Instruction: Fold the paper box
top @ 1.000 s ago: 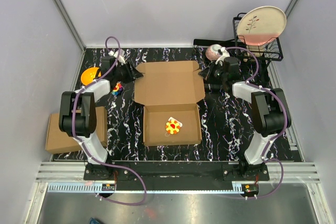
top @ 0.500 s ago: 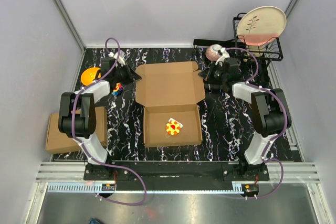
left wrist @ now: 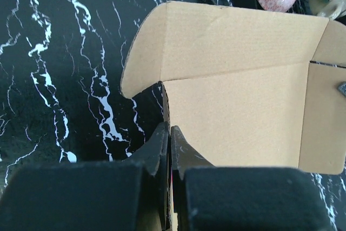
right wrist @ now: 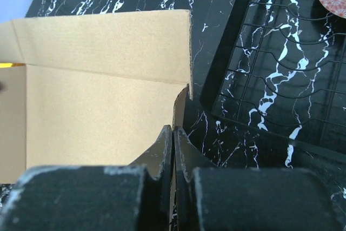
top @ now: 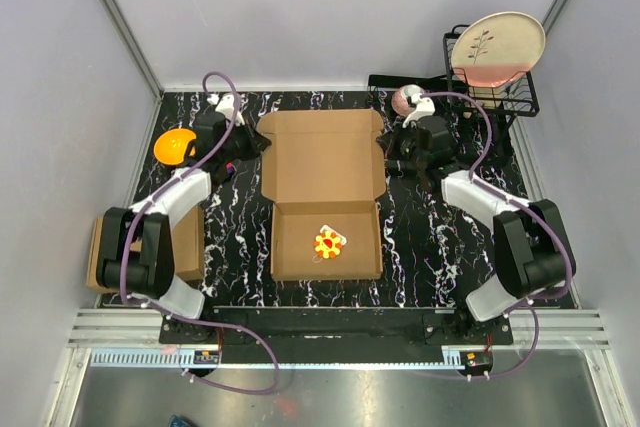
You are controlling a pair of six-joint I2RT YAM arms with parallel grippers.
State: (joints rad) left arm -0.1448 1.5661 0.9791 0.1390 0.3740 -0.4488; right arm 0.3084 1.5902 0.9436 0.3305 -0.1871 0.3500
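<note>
No readable text, label, brand, number or sign, even on the paper box (top: 322, 159).

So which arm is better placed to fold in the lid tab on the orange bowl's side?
Left. The left gripper is shut on that tab of the paper box, on the side where the orange bowl sits. The right gripper is shut on the opposite tab, across the lid.

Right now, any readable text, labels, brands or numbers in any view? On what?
None readable.
paper box: plain brown, unprinted.
plate: plant motif, no words.
rail strip at the near edge: fine marks, too small to read.
</note>
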